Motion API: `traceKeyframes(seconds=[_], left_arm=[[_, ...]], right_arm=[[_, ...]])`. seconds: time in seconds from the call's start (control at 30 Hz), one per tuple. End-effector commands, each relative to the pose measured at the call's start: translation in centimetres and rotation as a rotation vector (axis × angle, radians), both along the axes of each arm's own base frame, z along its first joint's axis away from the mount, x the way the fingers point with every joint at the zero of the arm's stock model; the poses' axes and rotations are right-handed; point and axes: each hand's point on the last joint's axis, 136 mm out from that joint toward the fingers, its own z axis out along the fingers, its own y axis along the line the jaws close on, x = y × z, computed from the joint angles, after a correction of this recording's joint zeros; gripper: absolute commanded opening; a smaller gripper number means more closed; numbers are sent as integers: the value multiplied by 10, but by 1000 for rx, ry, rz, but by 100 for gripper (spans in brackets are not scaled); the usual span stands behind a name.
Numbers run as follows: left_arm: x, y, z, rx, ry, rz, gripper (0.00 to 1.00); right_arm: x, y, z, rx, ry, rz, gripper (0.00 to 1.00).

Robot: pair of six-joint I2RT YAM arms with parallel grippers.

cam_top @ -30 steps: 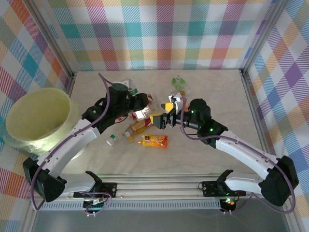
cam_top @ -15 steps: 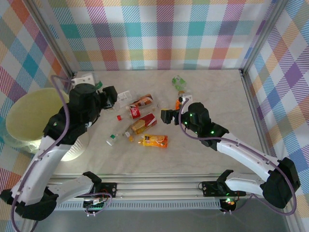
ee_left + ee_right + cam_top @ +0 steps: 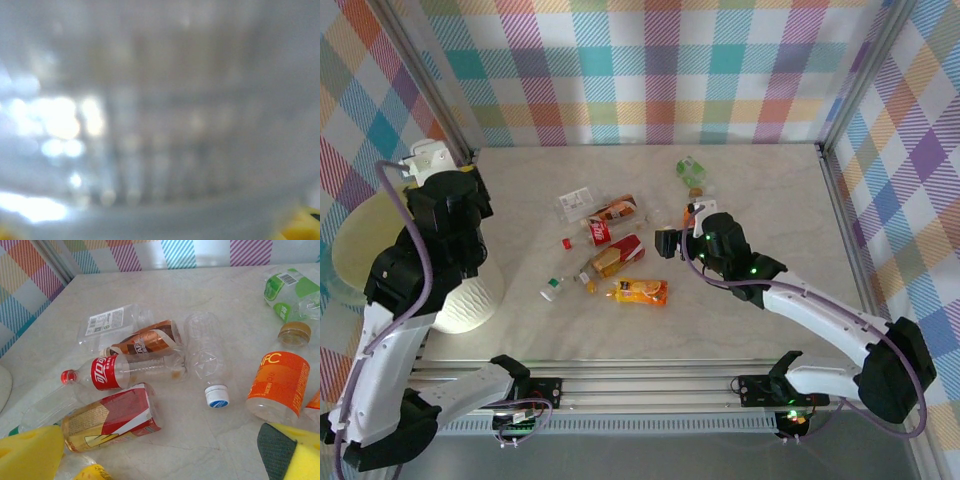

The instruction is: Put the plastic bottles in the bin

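Observation:
Several crushed plastic bottles lie in the middle of the table: a clear one (image 3: 578, 200), a brown-label one (image 3: 616, 210), a red-label one (image 3: 115, 372), a red-and-gold one (image 3: 110, 417), an orange one (image 3: 280, 377) and a green one (image 3: 290, 290). The pale yellow-green bin (image 3: 355, 250) stands at the far left. My left gripper (image 3: 428, 165) is raised by the bin's far right rim, shut on a clear ribbed bottle (image 3: 150, 125) that blurs the left wrist view. My right gripper (image 3: 160, 455) hangs open, just right of the red-and-gold bottle, with nothing between its yellow pads (image 3: 30, 450).
A bottle with a yellow-orange label (image 3: 638, 291) and a small green-capped one (image 3: 558, 287) lie nearer the arms. A clear bottle with a white-and-blue cap (image 3: 207, 355) lies between the brown and orange ones. Checked walls and metal posts close in the table.
My left arm has swung from the pile leftwards to the bin, carrying the clear bottle. The right gripper has stayed open beside the pile, shifting only slightly.

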Motion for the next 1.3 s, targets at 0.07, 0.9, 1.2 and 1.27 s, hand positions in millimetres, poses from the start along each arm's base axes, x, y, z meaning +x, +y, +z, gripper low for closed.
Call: traceKeyframes(seconds=[0.07, 0.9, 1.2, 1.27], left_arm=[[-17, 61, -5, 101, 77, 277, 56], [-49, 191, -164, -361, 333, 714, 59], [-55, 202, -165, -343, 348, 796, 72], [-54, 202, -161, -343, 339, 792, 75]], right_arm=[[8, 10, 22, 11, -54, 20, 100], [6, -5, 16, -16, -50, -29, 100], [5, -8, 15, -27, -56, -36, 100], [5, -8, 15, -26, -55, -35, 100]])
